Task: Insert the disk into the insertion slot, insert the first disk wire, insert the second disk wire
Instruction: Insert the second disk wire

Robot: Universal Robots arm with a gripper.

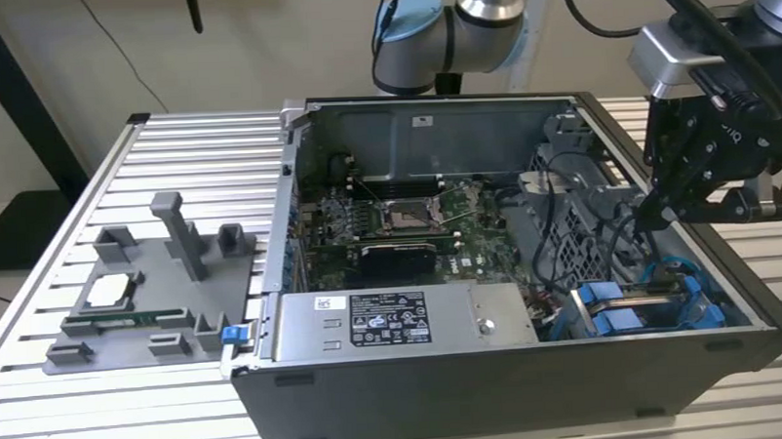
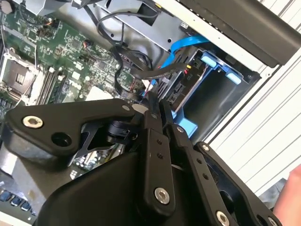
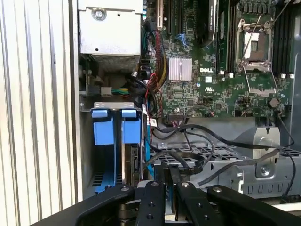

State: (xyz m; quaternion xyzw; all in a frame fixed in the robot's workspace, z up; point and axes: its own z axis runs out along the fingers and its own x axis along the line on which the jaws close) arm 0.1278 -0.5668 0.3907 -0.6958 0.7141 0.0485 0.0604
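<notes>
Starting at the exterior view's left, a grey holder tray [image 1: 140, 306] is seen lying on the ribbed metal table [image 1: 58, 387], with a processor chip [image 1: 110, 291] and a memory stick [image 1: 128, 318] set in it. Beside it, further toward the exterior view's right, an open computer case [image 1: 501, 391] is placed on the same table. Inside the case, a green motherboard [image 1: 405, 219] with an empty processor socket [image 1: 403, 215] is exposed, and a grey power-supply box [image 1: 395, 322] with a white sticker is mounted along the near wall. At the near corner on the exterior view's right, the insertion slot [image 1: 648, 303] is found, marked by its bright blue tabs. The disk [image 3: 133, 160] is seen seated upright in one bay of that slot in the first wrist view, with the bay beside it open. Black cables [image 3: 197, 146] are draped between the drive cage and the motherboard. The gripper [image 1: 658, 215] is held above the slot region, just inside the case wall; its fingers [image 2: 160, 117] are closed narrowly together on a thin black cable [image 2: 141, 73], seen in both wrist views.
</notes>
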